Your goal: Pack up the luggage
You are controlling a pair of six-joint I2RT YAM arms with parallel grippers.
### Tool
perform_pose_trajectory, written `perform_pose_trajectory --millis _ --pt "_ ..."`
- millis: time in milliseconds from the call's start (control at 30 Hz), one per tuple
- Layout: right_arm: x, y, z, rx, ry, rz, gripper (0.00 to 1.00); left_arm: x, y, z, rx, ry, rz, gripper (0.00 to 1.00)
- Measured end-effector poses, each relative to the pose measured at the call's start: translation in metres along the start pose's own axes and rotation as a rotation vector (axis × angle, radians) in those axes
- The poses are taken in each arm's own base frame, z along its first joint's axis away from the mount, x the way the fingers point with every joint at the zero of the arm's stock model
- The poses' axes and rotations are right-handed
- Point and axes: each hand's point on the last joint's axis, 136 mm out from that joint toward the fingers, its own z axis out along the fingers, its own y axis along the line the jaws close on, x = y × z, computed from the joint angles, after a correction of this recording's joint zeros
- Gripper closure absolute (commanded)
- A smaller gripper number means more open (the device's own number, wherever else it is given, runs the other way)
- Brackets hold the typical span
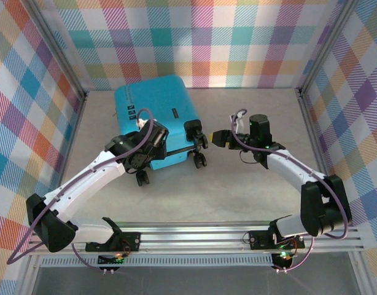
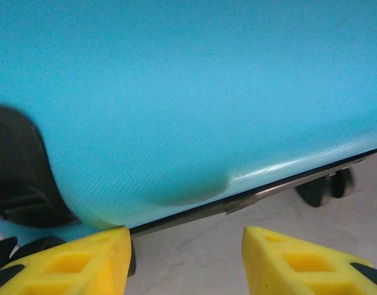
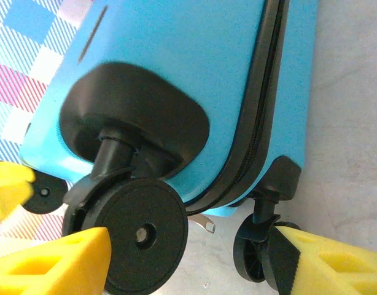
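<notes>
The luggage [image 1: 155,107] is a turquoise hard-shell suitcase lying shut on the table at the back left, wheels toward the arms. My left gripper [image 1: 147,158] is at its near edge. In the left wrist view the shell [image 2: 188,92] looms just ahead, and my left gripper [image 2: 185,258] is open with bare table between its yellow fingertips. My right gripper [image 1: 209,139] is at the suitcase's wheeled right corner. In the right wrist view it [image 3: 188,264] stands open, with a large black wheel [image 3: 139,236] by one fingertip and a smaller wheel [image 3: 253,252] by the other. The black zipper band [image 3: 262,104] runs between the shells.
A metal zipper pull [image 3: 204,222] hangs below the zipper band. Checked walls enclose the table on three sides. Bare tabletop [image 1: 237,190] lies in front of the suitcase and to its right. More wheels stick out at the near edge [image 1: 141,178] [image 1: 199,161].
</notes>
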Motion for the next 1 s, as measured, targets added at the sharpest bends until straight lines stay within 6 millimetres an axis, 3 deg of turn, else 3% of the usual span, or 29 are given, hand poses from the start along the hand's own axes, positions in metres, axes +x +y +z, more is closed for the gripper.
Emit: perform_pose_trajectory --millis 67,233,300,400,567,767,1000 --pt "0.004 -0.006 0.005 0.023 0.009 0.010 0.31 -0.013 -0.017 -0.010 0.041 -0.031 0.019 0.41" --pt "-0.001 -0.028 0.001 0.088 -0.021 0.041 0.30 -0.035 -0.096 -0.028 0.160 -0.080 0.126 0.29" --pt "-0.004 -0.043 -0.006 0.122 -0.045 0.073 0.30 -0.035 -0.126 -0.024 0.183 -0.076 0.157 0.26" --pt "0.000 -0.065 -0.016 0.165 -0.060 0.126 0.30 -0.027 -0.154 -0.008 0.179 -0.053 0.179 0.22" --pt "0.012 -0.084 -0.025 0.204 -0.060 0.185 0.29 -0.014 -0.162 0.021 0.108 -0.023 0.139 0.17" --pt "0.018 -0.083 -0.028 0.202 -0.059 0.185 0.28 -0.011 -0.158 0.031 0.079 -0.034 0.056 0.16" --pt "0.027 -0.086 -0.028 0.200 -0.052 0.197 0.28 -0.009 -0.168 0.046 0.073 -0.032 0.032 0.16"
